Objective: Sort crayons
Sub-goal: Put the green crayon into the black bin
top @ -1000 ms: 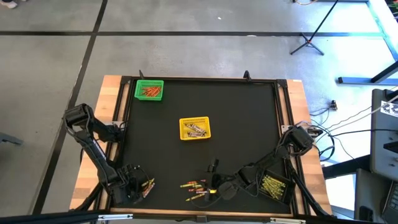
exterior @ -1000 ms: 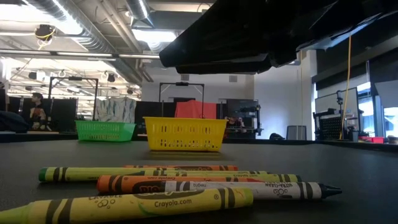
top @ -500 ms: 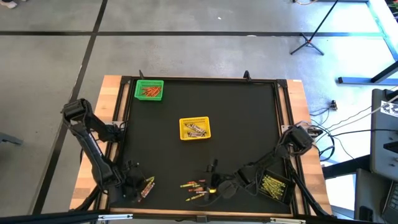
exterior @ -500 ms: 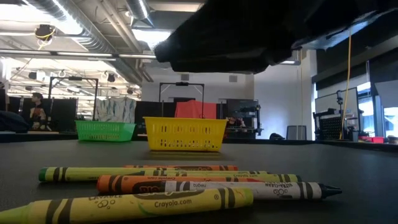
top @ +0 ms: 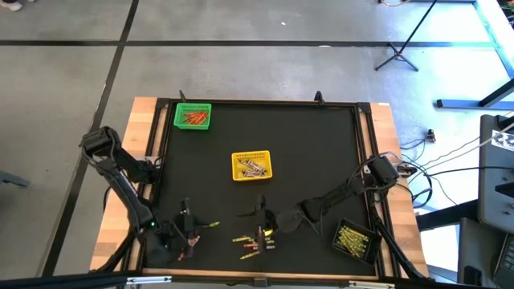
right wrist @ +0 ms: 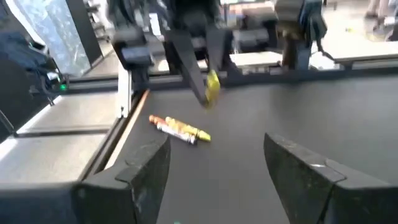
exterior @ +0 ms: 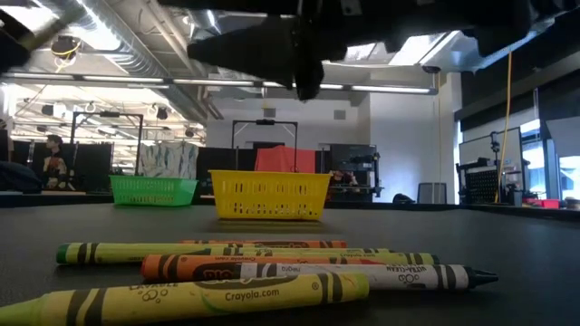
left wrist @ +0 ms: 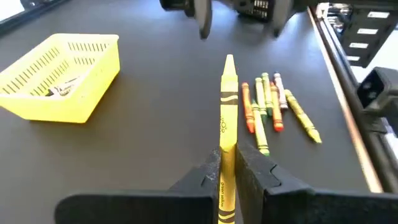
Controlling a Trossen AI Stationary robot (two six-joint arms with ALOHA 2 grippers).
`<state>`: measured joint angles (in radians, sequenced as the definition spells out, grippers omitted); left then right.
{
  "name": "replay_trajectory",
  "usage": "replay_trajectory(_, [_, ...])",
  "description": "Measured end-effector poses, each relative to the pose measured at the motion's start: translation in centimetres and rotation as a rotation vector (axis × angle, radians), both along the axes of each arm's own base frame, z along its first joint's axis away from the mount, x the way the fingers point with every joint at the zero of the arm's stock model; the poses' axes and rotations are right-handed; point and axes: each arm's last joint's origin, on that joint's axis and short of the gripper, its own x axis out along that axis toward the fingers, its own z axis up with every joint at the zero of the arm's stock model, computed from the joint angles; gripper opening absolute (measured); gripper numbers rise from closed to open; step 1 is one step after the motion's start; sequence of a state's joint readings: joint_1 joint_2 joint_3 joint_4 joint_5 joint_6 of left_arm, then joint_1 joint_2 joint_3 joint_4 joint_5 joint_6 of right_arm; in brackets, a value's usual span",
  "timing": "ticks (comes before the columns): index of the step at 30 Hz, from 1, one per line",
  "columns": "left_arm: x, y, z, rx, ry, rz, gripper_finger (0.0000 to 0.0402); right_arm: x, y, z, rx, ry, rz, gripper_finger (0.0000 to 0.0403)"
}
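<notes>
On the tabletop (top: 321,152) one basket (top: 252,165) sits mid-mat and another (top: 193,116) at the far left corner, while a third (top: 354,239) holds the near right corner. Loose crayons (top: 253,243) lie along the near edge between the left gripper (top: 195,230) and right gripper (top: 263,221); two more crayons (right wrist: 180,129) lie on the near side of the left gripper.

Bright, even overhead light, ceiling lamps (exterior: 217,50) flared in low view, right wrist view blurred, near crayons (exterior: 208,299) soft.
</notes>
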<state>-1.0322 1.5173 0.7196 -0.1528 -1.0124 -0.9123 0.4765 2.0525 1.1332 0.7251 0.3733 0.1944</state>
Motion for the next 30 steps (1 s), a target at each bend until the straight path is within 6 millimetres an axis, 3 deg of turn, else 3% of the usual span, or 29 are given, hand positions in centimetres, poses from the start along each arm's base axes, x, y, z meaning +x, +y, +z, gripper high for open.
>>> replay_trajectory(5, [1.0, 1.7, -1.7, -0.019, -0.085, -0.012, 0.0016, 0.2, -0.3, 0.5, -0.020, -0.051, -0.002, 0.0242])
replay_trajectory(11, [1.5, 3.4, -2.0, -0.042, -0.225, -0.145, 0.0016, 0.3, -0.3, 0.8, -0.032, -0.079, -0.008, 0.0224])
replay_trajectory(30, [3.8, 5.8, 0.0, 0.064, -0.420, -0.291, 0.0016, 1.1, -1.4, 2.8, 0.019, -0.243, -0.027, 0.0201])
